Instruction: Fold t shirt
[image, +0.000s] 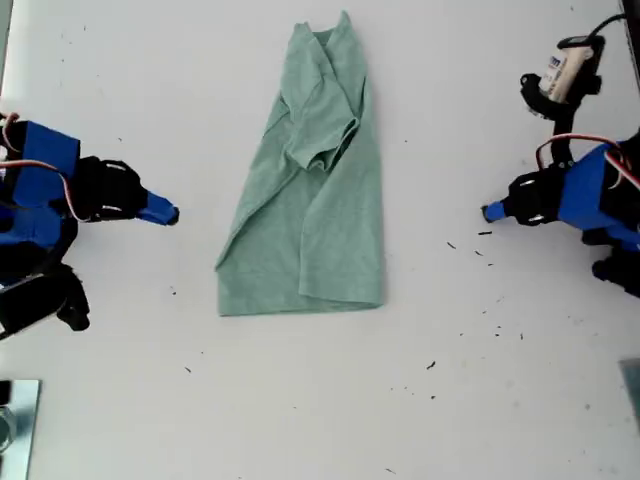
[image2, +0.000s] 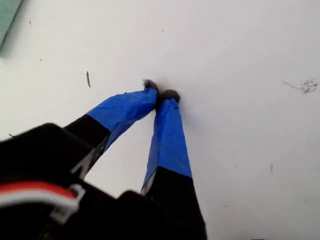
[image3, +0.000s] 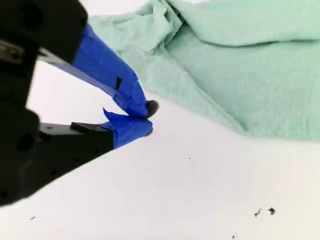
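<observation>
Pressing together at the tips, the two blue-taped fingers (image2: 167, 135) of my first gripper (image2: 160, 92) pinch nothing and touch down on bare white table (image: 300, 400). My second gripper (image3: 147, 117) matches: two blue fingers, tips shut, nothing between them, just beside the cloth's folded edge.

Count: two arms, one t shirt (image: 320, 220). It lies mid-table between the grippers, apart from both, folded lengthwise into a narrow strip with one sleeve turned over on top. My first gripper (image: 492, 212) sits at the exterior view's right, my second (image: 168, 213) at its left, nearer the cloth.
</observation>
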